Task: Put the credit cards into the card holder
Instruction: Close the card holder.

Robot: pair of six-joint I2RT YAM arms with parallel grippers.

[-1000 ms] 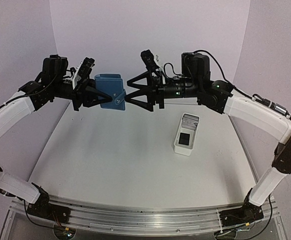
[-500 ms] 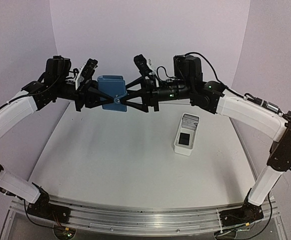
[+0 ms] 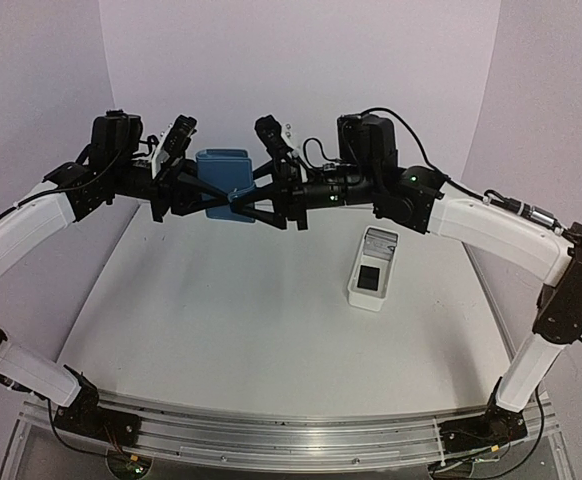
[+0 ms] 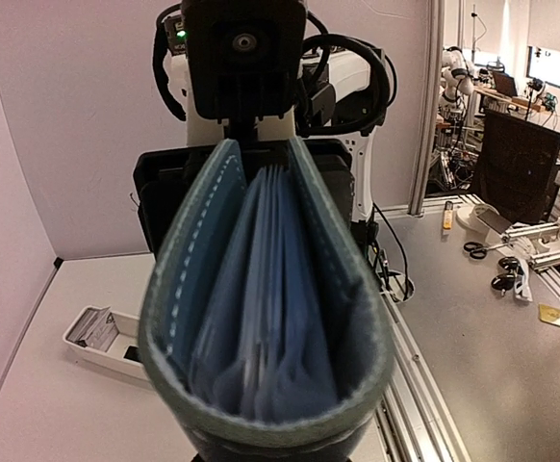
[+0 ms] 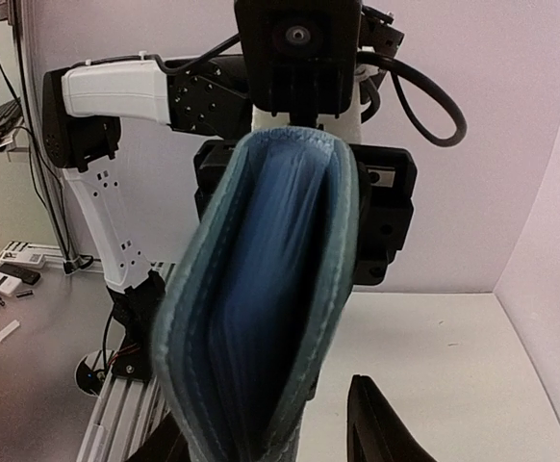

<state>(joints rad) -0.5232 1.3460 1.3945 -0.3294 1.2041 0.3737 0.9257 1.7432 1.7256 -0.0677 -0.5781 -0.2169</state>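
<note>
**A:** Since the left jaws sit nearest the task's thing, how do they stand?

**B:** Nearly closed, clamped on the left side of the card holder. They hold it up in the air above the far part of the worktop.

**A:** And the right jaws?

**B:** Narrowed about halfway, reaching in from the other side. Their tips meet the holder's lower middle in the overhead view. In the right wrist view one black finger stands just beside the holder with a sliver of gap. I cannot tell whether they pinch it.

**A:** What does the holder itself look like?

**B:** Dark blue with pale stitching. From the left wrist its two covers stand a little apart, with lighter blue slots showing between them. From the right wrist it is close and blurred, and the covers look nearer together.

**A:** So it hangs between the two arms?

**B:** Yes, the arms face each other across it, each wrist camera looking at the other.

**A:** Where are the credit cards?

**B:** Well apart from the holder, down on the worktop to the right. They lie in a long white tray. The pale card is at the far end and the dark card is at the near end. Neither touches any jaws.
</note>
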